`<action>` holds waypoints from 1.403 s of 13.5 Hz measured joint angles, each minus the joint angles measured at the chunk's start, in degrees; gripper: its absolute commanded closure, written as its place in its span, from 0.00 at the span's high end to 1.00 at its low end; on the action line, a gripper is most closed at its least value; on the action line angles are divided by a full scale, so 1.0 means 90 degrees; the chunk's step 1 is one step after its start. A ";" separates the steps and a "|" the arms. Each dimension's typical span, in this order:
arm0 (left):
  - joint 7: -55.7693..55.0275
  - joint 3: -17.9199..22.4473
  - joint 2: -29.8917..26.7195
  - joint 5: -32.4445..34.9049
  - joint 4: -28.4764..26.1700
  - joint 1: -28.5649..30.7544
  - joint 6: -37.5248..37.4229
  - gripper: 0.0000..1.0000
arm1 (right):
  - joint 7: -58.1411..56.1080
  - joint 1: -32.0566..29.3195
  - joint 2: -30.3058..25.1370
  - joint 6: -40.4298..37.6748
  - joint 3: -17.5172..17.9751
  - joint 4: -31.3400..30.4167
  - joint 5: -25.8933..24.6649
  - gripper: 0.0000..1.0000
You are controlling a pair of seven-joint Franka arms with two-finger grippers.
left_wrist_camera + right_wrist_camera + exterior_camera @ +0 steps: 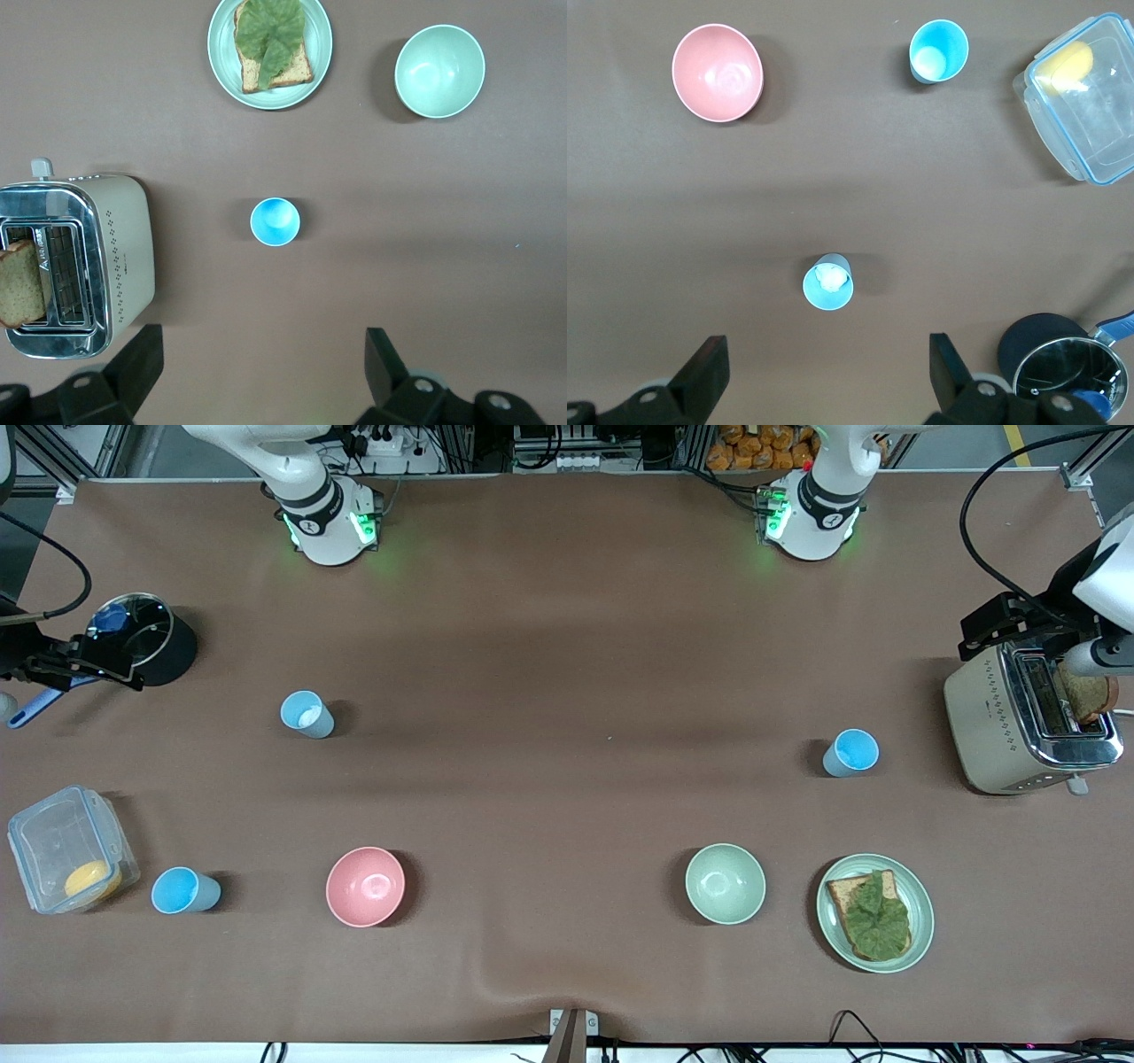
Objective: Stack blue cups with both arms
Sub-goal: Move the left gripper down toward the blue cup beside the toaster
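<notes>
Three blue cups upright and well apart on the counter: pale grey-blue cup toward the right arm's end, sky-blue cup toward the left arm's end beside the toaster, a third cup near the front corner by the plastic box. Left gripper high above the sky-blue cup, jaws spread wide and empty, cup straight ahead between them. Right gripper likewise wide, empty, lined up on the grey-blue cup; each arm nearest its own cup, long axes vertical.

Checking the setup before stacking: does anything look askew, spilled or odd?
Nothing is spilled or tipped. One oddity: three blue cups stand upright and apart, not two: one near the pot, one beside the plastic container, one near the toaster.
</notes>
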 measured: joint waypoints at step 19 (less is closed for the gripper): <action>0.0029 0.0004 0.0352 0.0402 -0.4590 0.0601 0.5058 1.00 | 0.0000 -0.0001 0.0008 -0.0022 -0.0016 -0.0004 -0.0009 1.00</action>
